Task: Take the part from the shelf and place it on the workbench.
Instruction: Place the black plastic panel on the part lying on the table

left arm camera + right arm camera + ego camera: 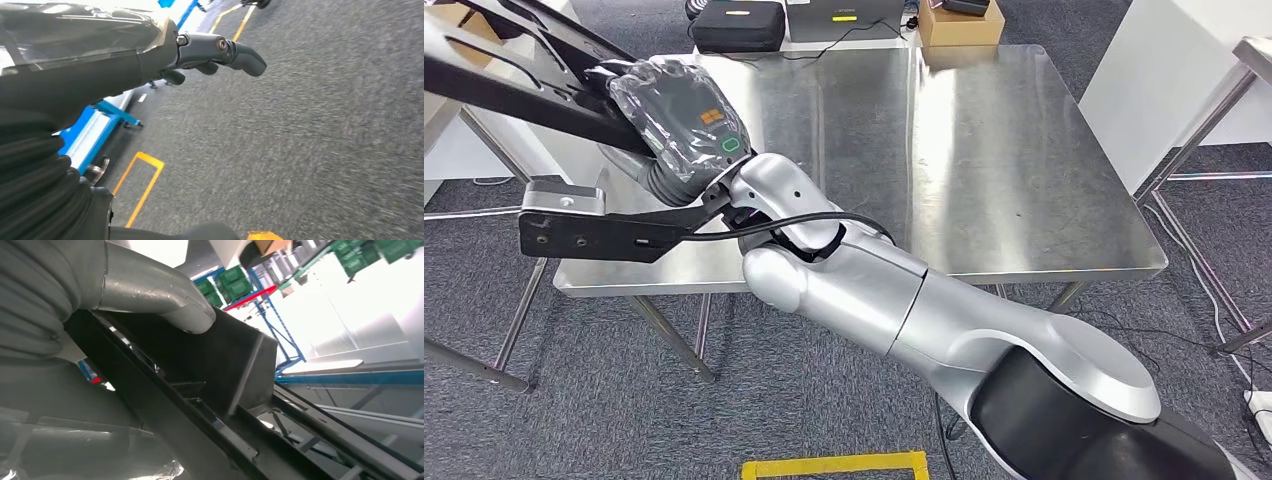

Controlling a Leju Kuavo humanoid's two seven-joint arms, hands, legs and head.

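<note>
- Gripping the black part [574, 232], the right hand [679, 120] hangs above the left edge of the steel workbench [984, 150]; its fingers are wrapped around the long black frame, so that hand holds the part.
- A long bar of the part runs up and away beyond the fingers.
- In the right wrist view the thick grey thumb [150, 290] presses on a black panel of the part [220, 370], with ribbed rails passing beneath it.
- The left hand [200, 52] hangs over grey carpet [310, 140], its dark fingers [245, 57] stretched out with nothing between them.
- Yellow floor tape [142, 187] lies below those fingers.
</note>
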